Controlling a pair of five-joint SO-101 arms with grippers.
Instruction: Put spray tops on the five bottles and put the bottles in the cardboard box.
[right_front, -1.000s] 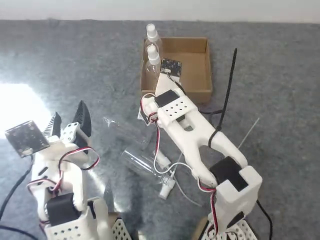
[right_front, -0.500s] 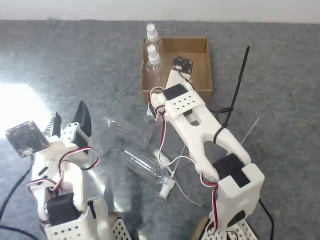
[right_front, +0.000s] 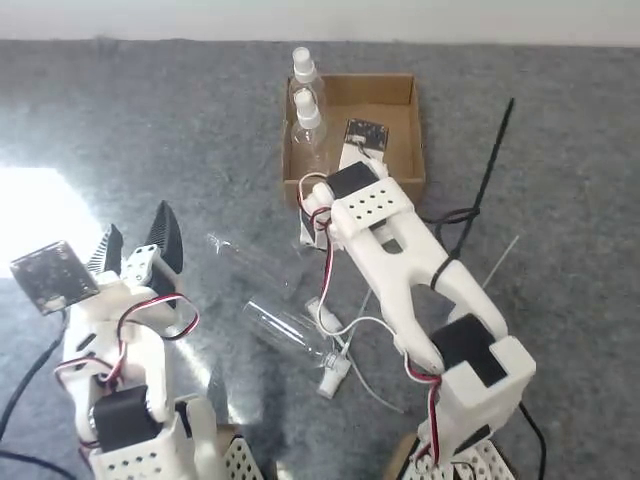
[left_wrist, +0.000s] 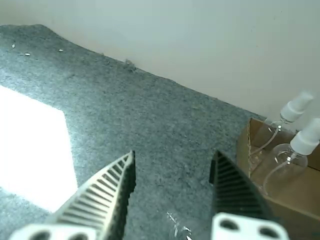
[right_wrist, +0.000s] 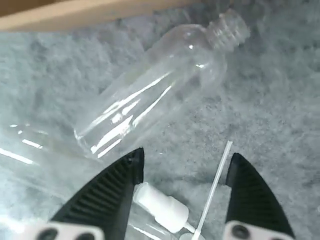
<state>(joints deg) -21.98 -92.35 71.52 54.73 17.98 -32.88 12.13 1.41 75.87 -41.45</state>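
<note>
The grey speckled table (right_front: 150, 120) bears the cardboard box (right_front: 395, 135) at its far side; three clear bottles (right_front: 250, 258) lie on their sides in the middle, close together. A loose white spray top (right_front: 333, 375) lies just beside them.

In the high view the right arm (right_front: 400, 250) covers the near wall of the cardboard box (right_front: 395, 100) and the neck end of a clear bottle (right_front: 255, 258). In the left wrist view the picture's edge cuts off most of the box, and a faint glint of glass (left_wrist: 177, 230) at the edge is too slight to identify. In the right wrist view a spray top (right_wrist: 160, 210) and a second bottle (right_wrist: 25, 160) run off the edges.
</note>
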